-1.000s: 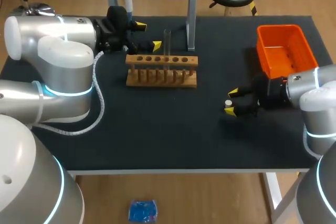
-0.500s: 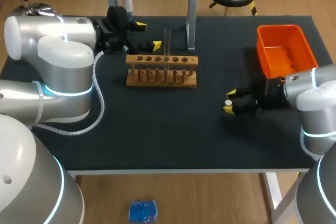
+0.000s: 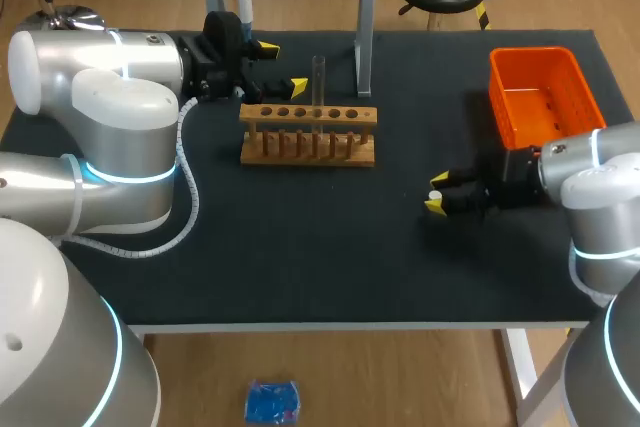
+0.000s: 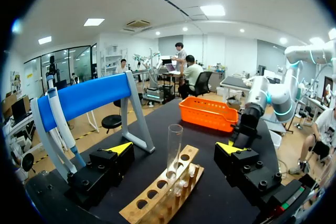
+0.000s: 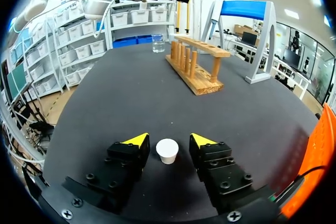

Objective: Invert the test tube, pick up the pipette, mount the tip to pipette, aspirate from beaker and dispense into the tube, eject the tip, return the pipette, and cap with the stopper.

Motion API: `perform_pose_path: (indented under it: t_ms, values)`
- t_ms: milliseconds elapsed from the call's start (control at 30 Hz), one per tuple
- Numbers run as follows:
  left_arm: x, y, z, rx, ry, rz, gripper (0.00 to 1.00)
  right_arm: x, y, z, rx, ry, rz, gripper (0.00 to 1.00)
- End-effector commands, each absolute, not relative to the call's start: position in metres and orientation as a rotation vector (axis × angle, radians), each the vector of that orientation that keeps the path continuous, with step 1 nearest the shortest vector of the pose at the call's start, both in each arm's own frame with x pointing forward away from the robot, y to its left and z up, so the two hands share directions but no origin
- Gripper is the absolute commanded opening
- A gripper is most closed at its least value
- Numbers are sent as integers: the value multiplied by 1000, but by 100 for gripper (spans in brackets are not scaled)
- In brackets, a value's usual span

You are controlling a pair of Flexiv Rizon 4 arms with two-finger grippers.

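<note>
Right gripper (image 3: 438, 193), centre-right, has its fingers spread either side of the stopper (image 5: 167, 150), touching nothing. If it closes off-centre, one finger could knock the stopper rolling. Left gripper (image 3: 281, 67), upper left, is open and empty, facing the tube (image 3: 319, 77) standing in the rack (image 3: 308, 134).

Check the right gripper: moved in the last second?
Yes, slightly. In the head view the right gripper has drawn its yellow tips in toward the white stopper, which has not shifted; its wrist view shows gaps on both sides.
</note>
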State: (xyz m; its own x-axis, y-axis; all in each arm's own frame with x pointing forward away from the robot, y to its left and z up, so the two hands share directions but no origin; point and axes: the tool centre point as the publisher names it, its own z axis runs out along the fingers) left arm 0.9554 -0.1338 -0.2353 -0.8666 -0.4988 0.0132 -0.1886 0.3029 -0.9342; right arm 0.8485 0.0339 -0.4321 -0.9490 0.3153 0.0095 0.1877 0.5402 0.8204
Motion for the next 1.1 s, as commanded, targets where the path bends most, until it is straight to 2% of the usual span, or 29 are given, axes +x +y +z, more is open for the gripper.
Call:
perform_pose_path:
  t_ms: [33,267,367,467,600,1100]
  values:
    - [955,-134,-235,-625,2295,-1584,100,848,36,-435,430,2632,1373,48]
    - [955,-134,-235,-625,2295,-1584,100,848,36,-433,423,2626,1370,45]
    - [955,-134,-235,-625,2295,-1584,100,848,36,-432,423,2622,1371,38]
    - [955,-134,-235,-625,2295,-1584,100,848,36,-432,423,2621,1371,14]
    - [955,-134,-235,-625,2295,-1584,100,847,35,-431,423,2623,1371,0]
    - [955,-134,-235,-625,2295,-1584,100,844,36,-429,400,2608,1358,0]
